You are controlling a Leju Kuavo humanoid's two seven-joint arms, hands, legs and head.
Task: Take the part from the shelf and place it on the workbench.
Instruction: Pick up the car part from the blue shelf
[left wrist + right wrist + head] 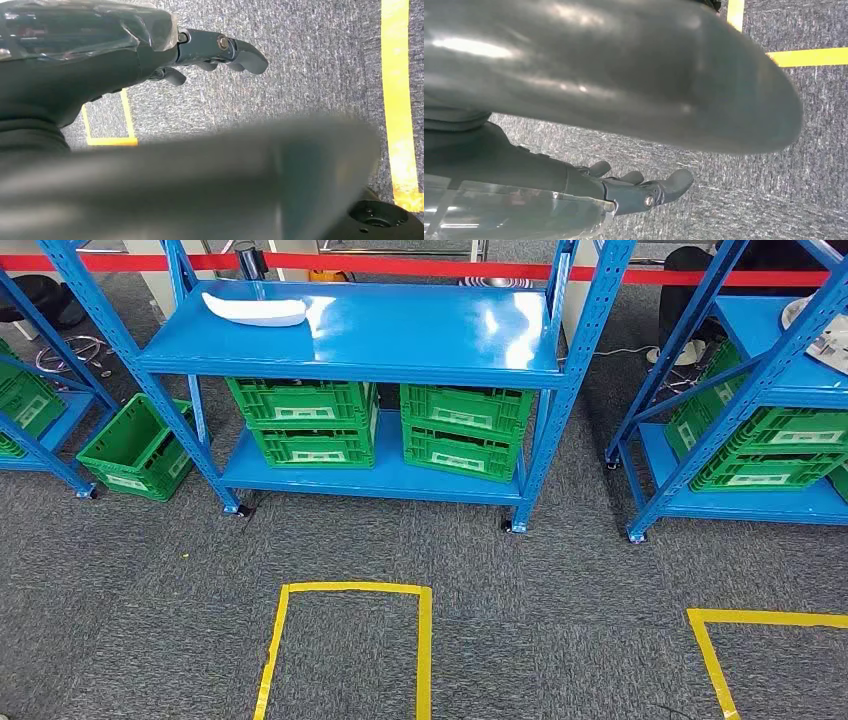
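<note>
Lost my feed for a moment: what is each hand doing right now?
Left hand: open, holding nothing, hanging over the carpet.
Right hand: open, holding nothing, hanging over the carpet.

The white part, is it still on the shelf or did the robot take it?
On the shelf. The white part lies on the blue shelf's top level, with neither hand near it.

Looks like a warehouse or factory storage area. Blue steel shelf racks (370, 335) on casters stand in a row, with green plastic crates (305, 420) stacked on the lower levels. The floor is grey carpet (560, 600) marked out with yellow tape boxes (350, 640), and a red barrier belt (400, 264) runs behind the racks.
</note>
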